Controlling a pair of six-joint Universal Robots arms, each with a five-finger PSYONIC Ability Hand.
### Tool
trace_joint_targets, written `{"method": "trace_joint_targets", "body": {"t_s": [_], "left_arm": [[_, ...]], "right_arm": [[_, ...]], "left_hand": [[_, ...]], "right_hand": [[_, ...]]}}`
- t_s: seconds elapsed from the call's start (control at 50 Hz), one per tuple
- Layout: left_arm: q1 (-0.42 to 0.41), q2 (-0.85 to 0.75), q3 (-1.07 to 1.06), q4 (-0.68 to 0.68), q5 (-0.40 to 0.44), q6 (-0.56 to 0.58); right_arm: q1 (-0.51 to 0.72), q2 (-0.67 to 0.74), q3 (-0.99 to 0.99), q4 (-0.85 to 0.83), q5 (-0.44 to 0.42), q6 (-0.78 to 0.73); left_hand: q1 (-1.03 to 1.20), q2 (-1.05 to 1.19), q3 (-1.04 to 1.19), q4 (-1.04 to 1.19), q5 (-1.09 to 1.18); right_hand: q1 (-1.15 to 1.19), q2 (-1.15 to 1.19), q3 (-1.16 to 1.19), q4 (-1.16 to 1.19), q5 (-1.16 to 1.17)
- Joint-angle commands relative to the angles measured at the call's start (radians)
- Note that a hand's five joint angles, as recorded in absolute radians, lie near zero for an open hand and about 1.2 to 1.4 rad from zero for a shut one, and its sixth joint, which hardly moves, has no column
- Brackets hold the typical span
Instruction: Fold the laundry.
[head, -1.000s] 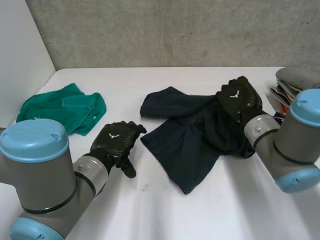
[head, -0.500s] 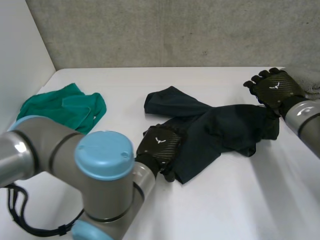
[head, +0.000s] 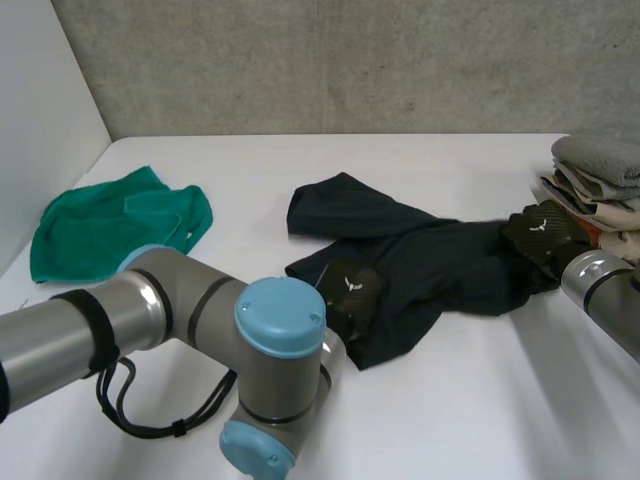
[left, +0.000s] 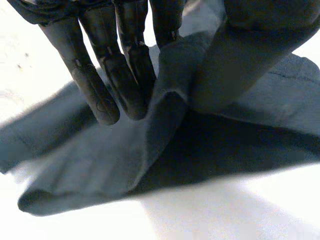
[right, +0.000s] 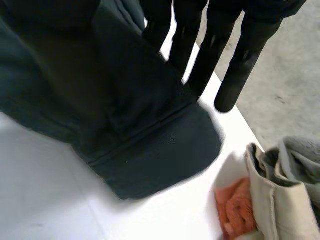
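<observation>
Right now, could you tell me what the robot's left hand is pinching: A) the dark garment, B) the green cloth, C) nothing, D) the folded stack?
A: in the left wrist view the left hand has a fold of the dark garment caught between its fingers and thumb.

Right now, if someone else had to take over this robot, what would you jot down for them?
Left hand: shut on a pinched ridge of the dark garment, at its near edge.
Right hand: on the garment's right end, beside the folded stack; its grip is unclear.
Green cloth: crumpled at the left of the table, neither hand on it.
Done: a stack already lies folded.
Left: the dark garment is spread but rumpled and not yet folded; the green cloth comes after.
</observation>
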Motion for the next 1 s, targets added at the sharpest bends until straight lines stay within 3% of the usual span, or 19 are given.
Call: {"method": "trace_joint_targets", "body": {"t_s": [0.02, 0.2, 0.28, 0.36, 0.44, 0.6, 0.72, 0.8, 0.86, 0.92, 1.0], "left_arm": [[0.028, 0.176, -0.020, 0.040, -0.023, -0.015], [0.071, 0.476, -0.072, 0.031, -0.016, -0.020], [0.109, 0.614, -0.072, 0.008, -0.013, -0.020], [0.151, 0.719, -0.060, -0.026, -0.008, -0.021], [0.183, 0.774, -0.058, -0.055, 0.023, -0.026], [0.264, 0.750, -0.098, -0.113, 0.076, -0.043], [0.379, 0.553, -0.078, -0.106, 0.155, -0.087], [0.403, 0.418, 0.053, -0.057, 0.193, -0.095], [0.409, 0.342, 0.219, 0.029, 0.198, -0.096], [0.429, 0.326, 0.354, 0.152, 0.196, -0.098], [0.439, 0.343, 0.428, 0.270, 0.188, -0.104]], "right_arm": [[-0.004, 0.001, -0.019, -0.069, 0.034, 0.001], [0.003, -0.293, -0.035, -0.029, 0.045, 0.155], [-0.007, -0.465, -0.155, 0.160, 0.043, 0.215], [-0.008, -0.548, -0.296, 0.352, 0.036, 0.215], [0.004, -0.531, -0.408, 0.462, 0.042, 0.215], [0.110, -0.393, -0.447, 0.509, 0.073, 0.215], [0.174, -0.214, -0.457, 0.499, 0.135, 0.214], [0.188, -0.093, -0.535, 0.389, 0.184, 0.223], [0.194, -0.027, -0.632, 0.205, 0.264, 0.234], [0.216, -0.010, -0.721, 0.017, 0.327, 0.237], [0.268, -0.017, -0.787, -0.041, 0.335, 0.235]], "left_hand": [[0.286, 0.241, 0.235, 0.227, 0.237], [0.286, 0.241, 0.235, 0.227, 0.237], [0.286, 0.241, 0.235, 0.227, 0.237], [0.286, 0.241, 0.235, 0.227, 0.237], [0.286, 0.241, 0.235, 0.227, 0.237], [0.286, 0.241, 0.235, 0.227, 0.237], [0.286, 0.241, 0.235, 0.227, 0.237], [0.286, 0.241, 0.235, 0.227, 0.237], [0.286, 0.241, 0.235, 0.227, 0.237], [0.286, 0.241, 0.235, 0.227, 0.237], [0.286, 0.241, 0.235, 0.227, 0.237]], "right_hand": [[0.567, 0.552, 0.564, 0.564, 0.591], [0.567, 0.552, 0.564, 0.564, 0.591], [0.567, 0.552, 0.564, 0.564, 0.591], [0.567, 0.552, 0.564, 0.564, 0.591], [0.567, 0.552, 0.564, 0.564, 0.591], [0.567, 0.552, 0.564, 0.564, 0.591], [0.567, 0.552, 0.564, 0.564, 0.591], [0.567, 0.552, 0.564, 0.564, 0.591], [0.567, 0.552, 0.564, 0.564, 0.591], [0.567, 0.552, 0.564, 0.564, 0.591], [0.567, 0.552, 0.564, 0.564, 0.591]]}}
